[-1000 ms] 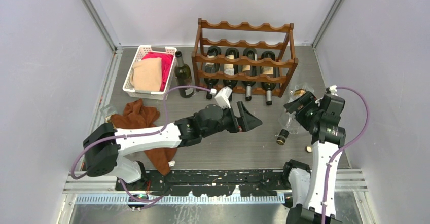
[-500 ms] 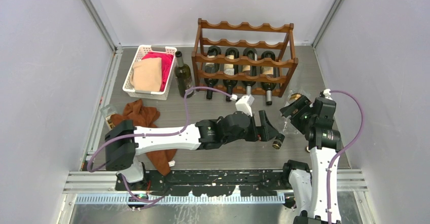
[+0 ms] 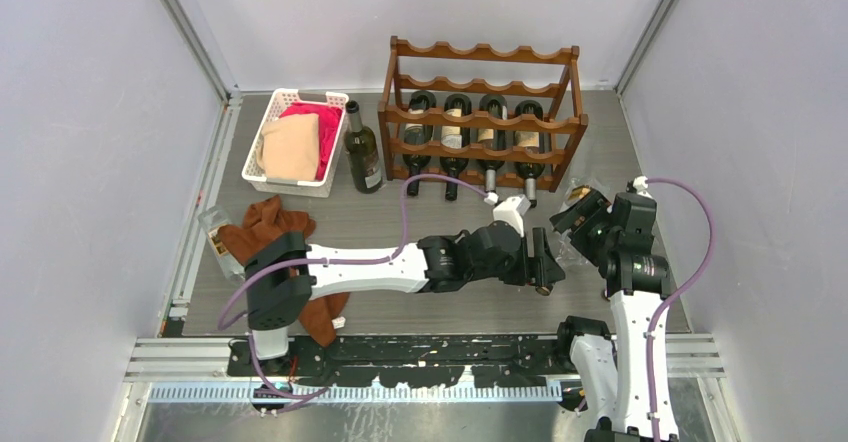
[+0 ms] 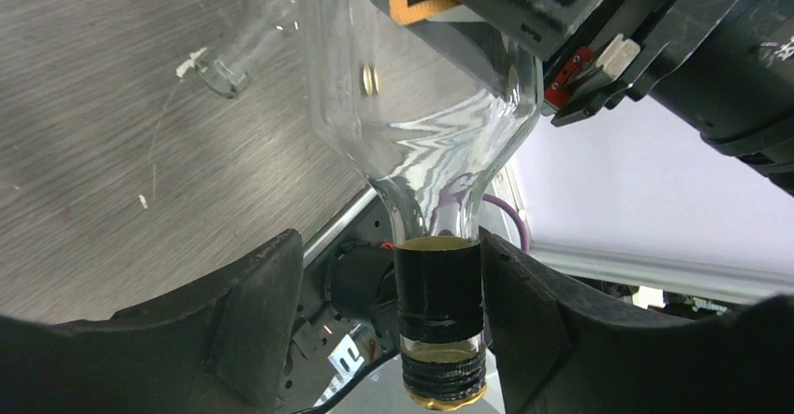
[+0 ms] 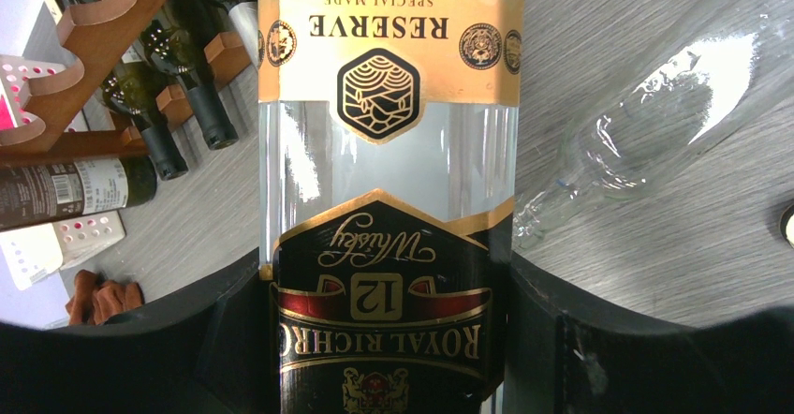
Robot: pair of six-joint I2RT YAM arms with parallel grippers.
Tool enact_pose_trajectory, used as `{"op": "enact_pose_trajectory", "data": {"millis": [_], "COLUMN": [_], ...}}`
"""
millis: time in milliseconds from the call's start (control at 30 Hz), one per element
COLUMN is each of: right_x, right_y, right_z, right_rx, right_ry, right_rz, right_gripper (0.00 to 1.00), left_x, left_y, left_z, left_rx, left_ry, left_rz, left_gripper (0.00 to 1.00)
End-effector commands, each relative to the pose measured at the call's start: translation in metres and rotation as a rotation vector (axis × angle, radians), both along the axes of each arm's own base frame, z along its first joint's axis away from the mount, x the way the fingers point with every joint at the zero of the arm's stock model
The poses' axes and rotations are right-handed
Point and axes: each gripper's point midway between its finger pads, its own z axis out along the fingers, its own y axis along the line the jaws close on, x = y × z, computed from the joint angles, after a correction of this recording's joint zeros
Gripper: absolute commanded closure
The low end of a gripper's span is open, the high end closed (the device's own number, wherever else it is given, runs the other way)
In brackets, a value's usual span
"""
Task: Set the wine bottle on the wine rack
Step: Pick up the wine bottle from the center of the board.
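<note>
Wine rack (image 3: 483, 112) at back centre, 4 bottles (image 3: 470, 140) lying side by side in it. Basket (image 3: 262, 127) to its left w/ cloths (image 3: 295, 144) in it; upright bottle (image 3: 361, 152) betw. the two. Towel (image 3: 285, 234) on table (image 3: 400, 217), front left. Whisky bottle (image 5: 389, 105) front-right of rack, in right gripper (image 5: 389, 330), its neck betw. left gripper (image 4: 391, 330) fingers. Another bottle (image 5: 655, 119) lies on table beside it.

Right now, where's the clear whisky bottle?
Top view, right side: the clear bottle is held in the right hand, neck between the fingers of the left hand, in front of the wine rack.
</note>
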Motion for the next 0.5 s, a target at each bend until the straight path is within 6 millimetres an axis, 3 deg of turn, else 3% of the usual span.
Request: {"op": "enact_pose_trajectory", "data": {"millis": [0,467], "right_x": [0.025,0.022], "right_y": [-0.003,-0.001], "right_z": [0.050,0.050], "right_rx": [-0.022,-0.013], "right_ry": [-0.224,-0.239], "right_rz": [-0.008,-0.010], "right_gripper": [0.99,0.99], "left_x": [-0.008,-0.009], "left_y": [-0.021,-0.044], "left_z": [0.030,0.020], "left_rx": [-0.094,-0.132], "left_ry": [-0.002,0.027], "left_rz": [-0.051,-0.077], "left_gripper": [0.32,0.41]}}
